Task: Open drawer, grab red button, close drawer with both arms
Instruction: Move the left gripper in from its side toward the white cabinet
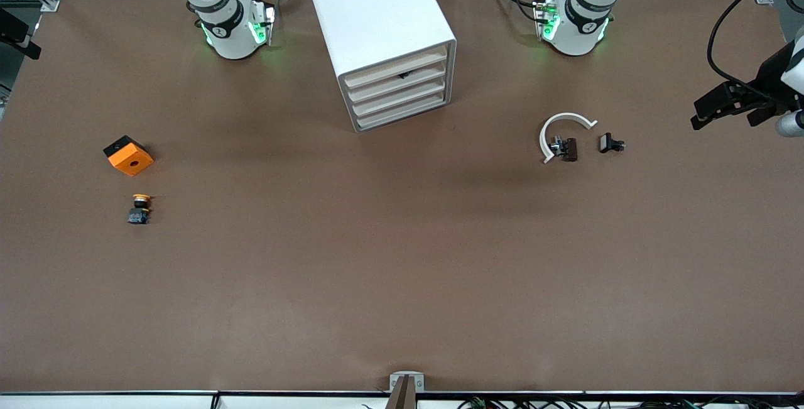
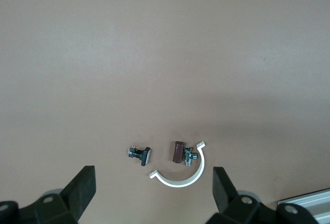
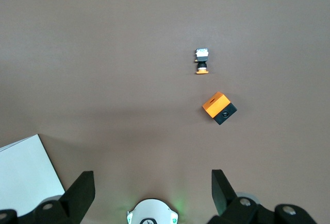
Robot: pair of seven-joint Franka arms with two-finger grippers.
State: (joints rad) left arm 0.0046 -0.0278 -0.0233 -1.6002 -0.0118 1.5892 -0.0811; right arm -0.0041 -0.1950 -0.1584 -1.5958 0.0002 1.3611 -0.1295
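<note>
Both empty and spread wide: left gripper (image 2: 154, 184) over the clip (image 2: 181, 181), right gripper (image 3: 152, 184) near its base. At twelve o'clock, meet the cabinet's (image 1: 377, 19) drawer (image 1: 397, 75) squarely and pull straight.

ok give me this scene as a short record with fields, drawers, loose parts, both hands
drawer unit: white cabinet mid-table between the arm bases, all four drawers shut
red button: not visible
right arm's end: orange cube; yellow-capped button nearer the front camera
left arm's end: white curved clip around a small dark part; black part beside it
left hand: open, raised over the clip
right hand: open, raised, holding nothing
</note>
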